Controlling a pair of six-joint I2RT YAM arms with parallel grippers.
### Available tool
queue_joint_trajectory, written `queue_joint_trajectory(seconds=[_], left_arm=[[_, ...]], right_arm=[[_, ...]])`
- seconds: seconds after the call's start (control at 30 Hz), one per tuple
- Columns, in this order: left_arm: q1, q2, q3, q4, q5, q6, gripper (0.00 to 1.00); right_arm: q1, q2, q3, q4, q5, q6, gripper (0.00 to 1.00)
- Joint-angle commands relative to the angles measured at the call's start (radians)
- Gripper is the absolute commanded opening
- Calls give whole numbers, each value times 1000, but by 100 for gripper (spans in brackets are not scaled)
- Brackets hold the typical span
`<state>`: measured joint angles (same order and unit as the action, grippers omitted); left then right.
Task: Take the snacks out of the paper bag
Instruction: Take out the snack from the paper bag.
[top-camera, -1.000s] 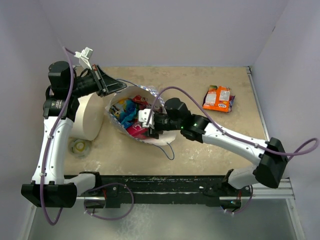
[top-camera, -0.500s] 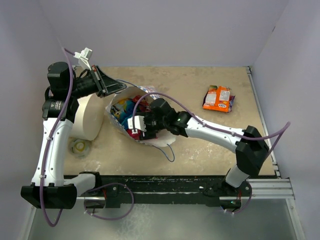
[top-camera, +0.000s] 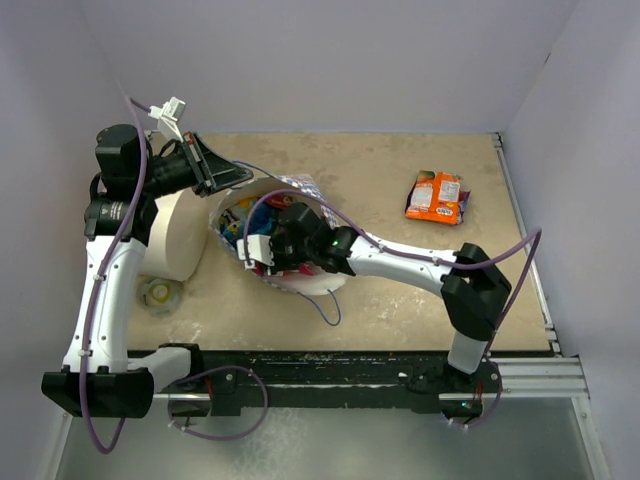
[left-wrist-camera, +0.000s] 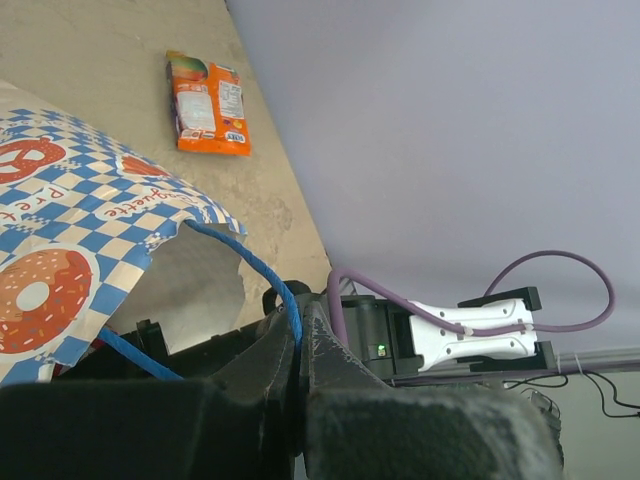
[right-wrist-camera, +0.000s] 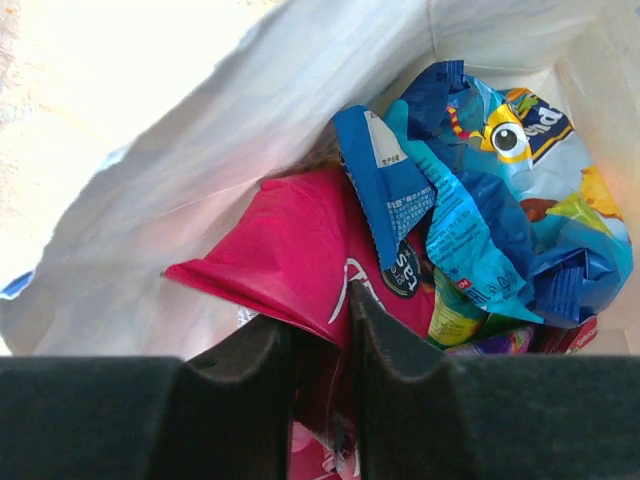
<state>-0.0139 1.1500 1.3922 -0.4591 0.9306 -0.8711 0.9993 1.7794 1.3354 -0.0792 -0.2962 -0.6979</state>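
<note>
The paper bag (top-camera: 300, 190) lies open on the table with its mouth up; its blue-checkered outside shows in the left wrist view (left-wrist-camera: 70, 230). My left gripper (top-camera: 226, 176) is shut on the bag's blue cord handle (left-wrist-camera: 262, 275), which is pinched between the jaws (left-wrist-camera: 297, 345). My right gripper (top-camera: 262, 254) is inside the bag. Its jaws (right-wrist-camera: 320, 345) are closing on the edge of a magenta snack packet (right-wrist-camera: 290, 260). Blue packets (right-wrist-camera: 480, 200) and a green-yellow one (right-wrist-camera: 455, 320) lie crumpled beside it against the cream inside (right-wrist-camera: 250, 120).
An orange snack packet (top-camera: 437, 197) lies on the table at the back right, also in the left wrist view (left-wrist-camera: 208, 103). A large white cylinder (top-camera: 180, 235) stands left of the bag, with a tape roll (top-camera: 160, 293) in front of it. Walls enclose the table.
My right arm has reached leftwards and deeper into the bag, onto the magenta packet. My left arm has stayed still, holding the handle.
</note>
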Motion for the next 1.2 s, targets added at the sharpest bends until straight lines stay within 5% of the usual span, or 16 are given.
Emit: queue_joint_trajectory(seconds=[0.0, 0.3, 0.57, 1.17], left_arm=[[-2, -18, 42, 39, 27, 5, 0], [-2, -4, 47, 41, 35, 9, 0], [-2, 5, 47, 30, 36, 14, 0], [-1, -21, 38, 101, 14, -25, 0]], right_arm=[[-5, -68, 12, 65, 24, 33, 22], [-5, -203, -53, 112, 22, 176, 1], [-7, -319, -66, 122, 40, 294, 0], [-14, -406, 77, 117, 419, 780, 0]])
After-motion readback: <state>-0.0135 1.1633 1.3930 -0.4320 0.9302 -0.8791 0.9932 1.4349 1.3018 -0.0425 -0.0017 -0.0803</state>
